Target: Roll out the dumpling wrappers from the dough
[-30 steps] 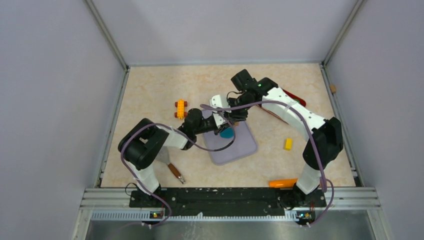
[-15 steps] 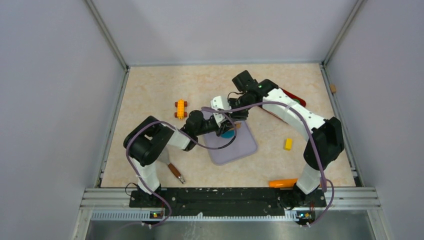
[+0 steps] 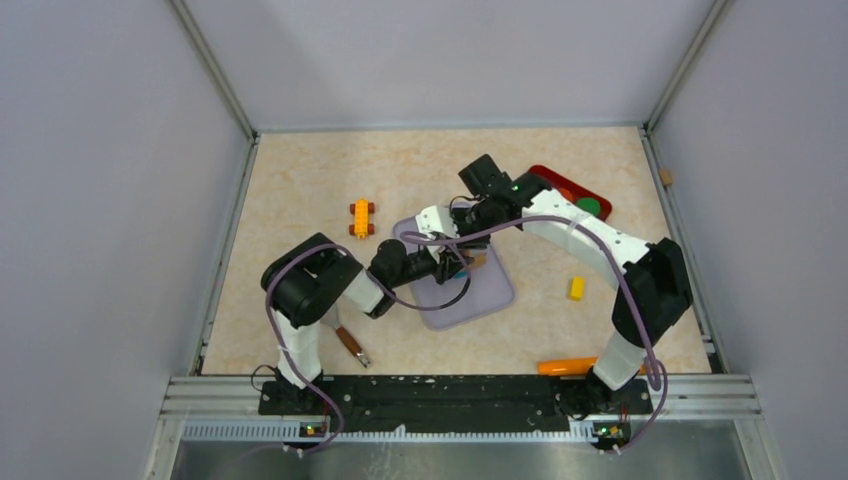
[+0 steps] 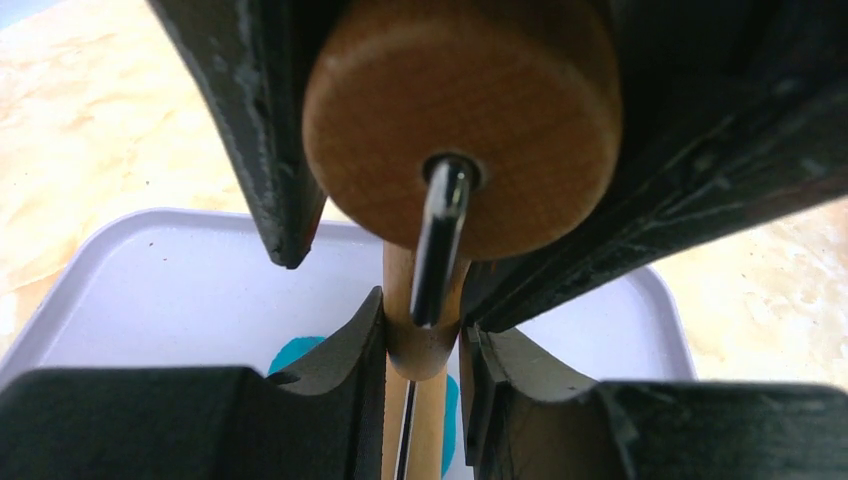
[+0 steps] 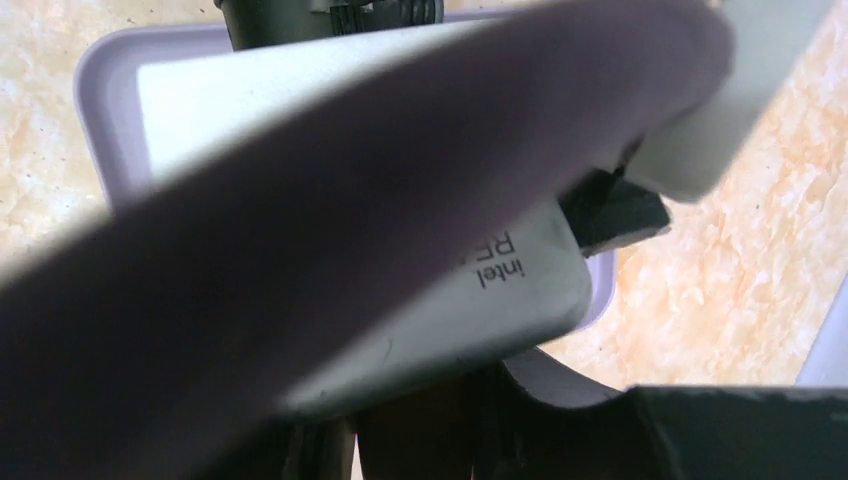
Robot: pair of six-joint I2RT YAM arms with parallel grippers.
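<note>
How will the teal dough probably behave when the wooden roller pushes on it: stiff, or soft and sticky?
Probably soft: the dough already lies flattened under the wooden roller. It may cling to the mat, looking thin and flat against it.

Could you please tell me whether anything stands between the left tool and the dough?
Only the wooden roller: the left tool is shut on its handle, and the roller runs over the dough on the mat. Nothing else visible stands between.

Grey walls [image 3: 120, 200] around beige marbled tabletop [image 3: 300, 180] (metal-framed)
</note>
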